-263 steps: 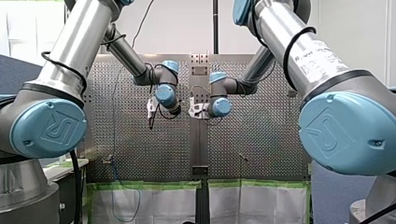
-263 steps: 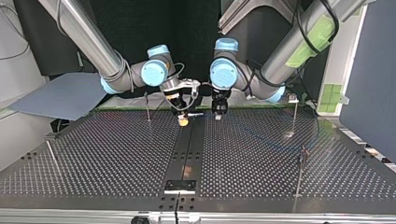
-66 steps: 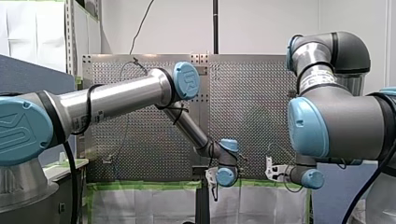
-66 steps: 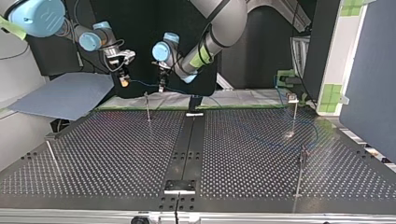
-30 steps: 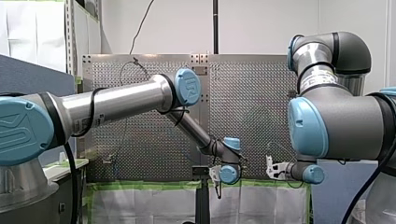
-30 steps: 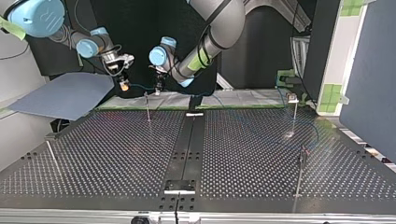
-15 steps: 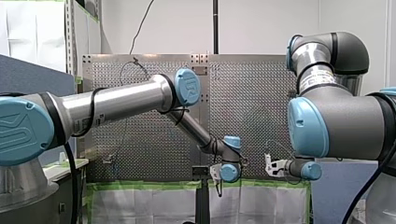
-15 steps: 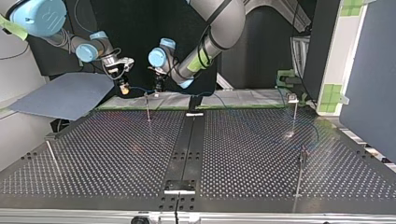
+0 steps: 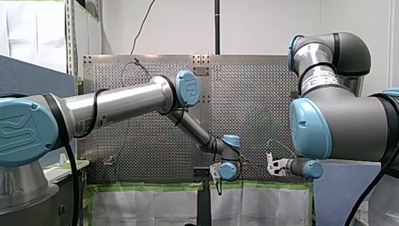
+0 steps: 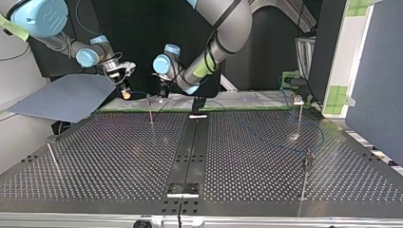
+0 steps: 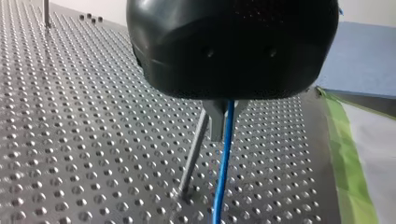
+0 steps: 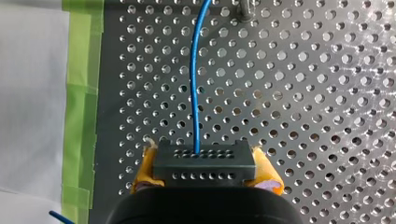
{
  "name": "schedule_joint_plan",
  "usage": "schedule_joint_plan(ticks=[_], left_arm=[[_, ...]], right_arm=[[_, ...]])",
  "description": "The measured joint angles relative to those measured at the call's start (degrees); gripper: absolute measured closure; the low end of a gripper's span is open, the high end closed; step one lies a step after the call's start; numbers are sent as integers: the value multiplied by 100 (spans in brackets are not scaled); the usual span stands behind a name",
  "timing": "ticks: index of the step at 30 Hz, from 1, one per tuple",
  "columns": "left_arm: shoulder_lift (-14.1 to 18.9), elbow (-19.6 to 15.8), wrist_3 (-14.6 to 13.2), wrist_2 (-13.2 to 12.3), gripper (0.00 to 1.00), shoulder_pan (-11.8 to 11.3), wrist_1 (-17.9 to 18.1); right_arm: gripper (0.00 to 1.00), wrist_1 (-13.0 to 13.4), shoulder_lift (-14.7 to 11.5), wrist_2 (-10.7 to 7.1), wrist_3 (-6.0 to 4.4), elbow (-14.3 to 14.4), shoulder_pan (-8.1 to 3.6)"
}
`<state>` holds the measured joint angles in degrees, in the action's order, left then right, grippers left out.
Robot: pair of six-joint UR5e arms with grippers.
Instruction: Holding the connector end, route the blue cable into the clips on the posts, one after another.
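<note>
Blue cable point(image 12: 195, 93) runs straight from the connector point(image 12: 204, 158), pinched between the right gripper point(image 12: 205, 165)'s yellow-padded fingers point(image 12: 145, 165), to the left gripper point(image 11: 223, 122), whose metal fingers clamp it. The post point(image 11: 192, 154) stands just beside the left fingers, between both grippers; left arm nearer. Perforated table point(image 11: 70, 140) below, green tape point(image 12: 81, 93) edging it.

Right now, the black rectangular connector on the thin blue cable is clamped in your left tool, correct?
No: the black rectangular connector on the thin blue cable is clamped in my right tool, between yellow pads, as the right wrist view shows.
</note>
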<state>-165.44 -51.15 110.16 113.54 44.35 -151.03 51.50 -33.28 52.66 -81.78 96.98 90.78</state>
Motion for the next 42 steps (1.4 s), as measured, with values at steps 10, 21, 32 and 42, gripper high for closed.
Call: schedule_joint_plan(ticks=[10,21,32,42], left_arm=[[-48,33,24,-234,100,-57,-1],[-185,192,166,-484,100,-161,-43],[-263,540,188,-518,100,-208,-194],[-263,677,198,-603,100,-358,-261]], right_arm=[[100,-20,1,-7,-124,-84,-6],[100,-33,0,37,-232,-233,-7],[100,-19,0,69,-284,-309,-20],[100,32,0,130,-492,-421,-41]])
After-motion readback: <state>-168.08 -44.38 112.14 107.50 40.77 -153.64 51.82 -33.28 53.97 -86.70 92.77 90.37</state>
